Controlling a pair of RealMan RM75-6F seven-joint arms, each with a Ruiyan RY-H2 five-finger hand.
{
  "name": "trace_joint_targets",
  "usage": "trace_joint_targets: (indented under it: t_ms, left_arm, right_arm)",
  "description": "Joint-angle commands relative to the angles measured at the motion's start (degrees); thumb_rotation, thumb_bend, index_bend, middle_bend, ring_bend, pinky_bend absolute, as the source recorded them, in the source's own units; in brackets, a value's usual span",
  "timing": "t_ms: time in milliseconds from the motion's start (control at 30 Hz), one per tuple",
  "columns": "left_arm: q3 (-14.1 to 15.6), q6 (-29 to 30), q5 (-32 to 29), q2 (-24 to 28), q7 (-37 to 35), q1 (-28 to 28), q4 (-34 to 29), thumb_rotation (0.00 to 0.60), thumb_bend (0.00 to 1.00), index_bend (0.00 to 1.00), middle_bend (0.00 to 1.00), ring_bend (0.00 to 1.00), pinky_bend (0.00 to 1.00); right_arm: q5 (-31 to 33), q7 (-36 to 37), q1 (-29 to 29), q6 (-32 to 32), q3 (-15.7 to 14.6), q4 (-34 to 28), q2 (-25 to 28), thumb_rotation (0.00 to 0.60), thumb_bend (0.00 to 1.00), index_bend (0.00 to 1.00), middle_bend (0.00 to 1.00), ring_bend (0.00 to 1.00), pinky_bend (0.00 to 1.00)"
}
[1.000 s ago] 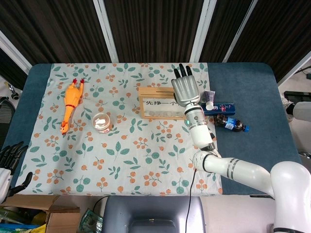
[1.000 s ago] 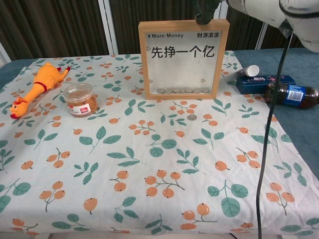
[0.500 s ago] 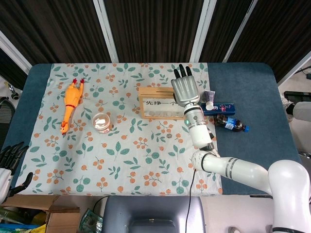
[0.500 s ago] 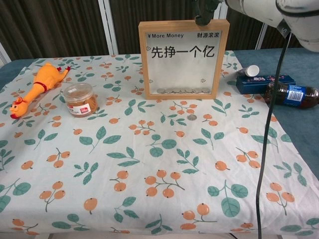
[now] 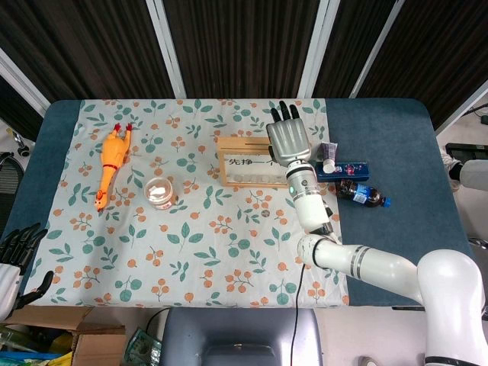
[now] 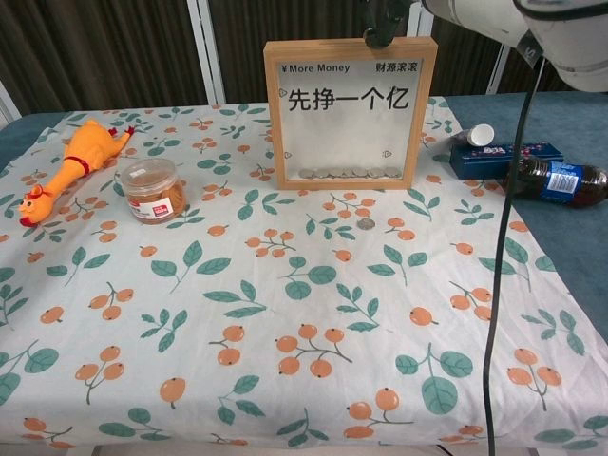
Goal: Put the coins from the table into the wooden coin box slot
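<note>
The wooden coin box (image 5: 242, 162) (image 6: 351, 112) stands upright at the back of the flowered cloth, with a row of coins (image 6: 347, 174) lying behind its clear front. One loose coin (image 6: 367, 224) (image 5: 266, 213) lies on the cloth just in front of the box. My right hand (image 5: 289, 140) hovers over the box's top right end, back upward and fingers stretched toward the far side. In the chest view only a dark fingertip (image 6: 376, 28) shows at the top edge. Whether it pinches a coin is hidden. My left hand (image 5: 17, 252) hangs off the table's near left corner, fingers apart and holding nothing.
A yellow rubber chicken (image 6: 65, 168) and a small lidded jar (image 6: 153, 189) sit on the left. A dark box (image 6: 503, 159), a white-capped tube (image 6: 478, 135) and a lying cola bottle (image 6: 559, 181) are right of the coin box. A black cable (image 6: 503, 285) hangs at right.
My right hand has shifted slightly left along the top of the coin box. The loose coin and the left hand have stayed put.
</note>
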Motion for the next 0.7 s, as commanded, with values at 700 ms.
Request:
trace_joint_targets:
  t_ms: [700]
  left_arm:
    - [0.06, 0.02, -0.12, 0.12, -0.32, 0.03, 0.04, 0.600, 0.43, 0.00, 0.00, 0.00, 0.00]
  right_arm:
    - [3.22, 0.84, 2.21, -0.08, -0.11, 1.57, -1.26, 0.600, 0.57, 0.66, 0.27, 0.02, 0.22]
